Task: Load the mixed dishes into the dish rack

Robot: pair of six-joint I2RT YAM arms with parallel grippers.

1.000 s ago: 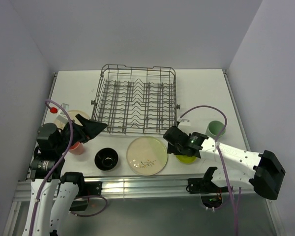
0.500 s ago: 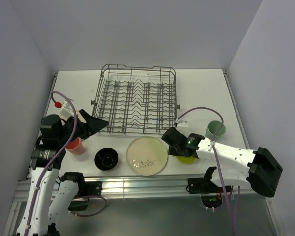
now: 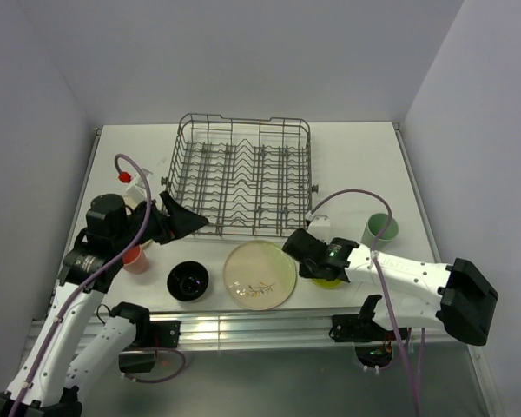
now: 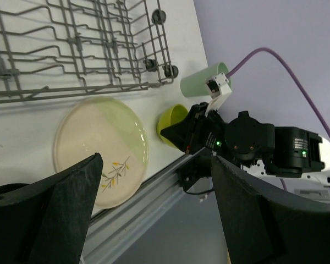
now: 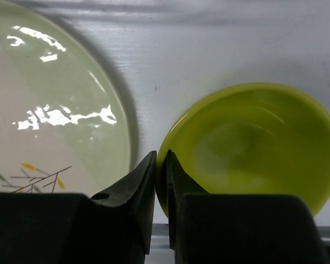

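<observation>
My right gripper [image 5: 160, 165] is shut on the near left rim of the lime-green bowl [image 5: 253, 143], which sits on the table right of the big cream plate with the leaf sprig [image 3: 260, 274]. From above, the gripper [image 3: 306, 252] covers most of that bowl [image 3: 332, 280]. My left gripper [image 3: 191, 222] hangs open and empty by the front left corner of the grey wire dish rack [image 3: 241, 178]. A black bowl [image 3: 188, 280] and a coral-pink cup [image 3: 136, 259] stand below it. The mint-green cup [image 3: 380, 228] is at the right.
The left wrist view shows the rack's front edge [image 4: 71, 88], the plate [image 4: 102, 148], the lime-green bowl [image 4: 170, 124] and the right arm [image 4: 253, 143] beyond it. The table's metal front rail [image 3: 243, 326] runs just below the dishes. Walls close in on both sides.
The right gripper's jaws have closed onto the lime-green bowl's rim. The left arm has swung right and away from the coral-pink cup, toward the rack's front corner, staying open.
</observation>
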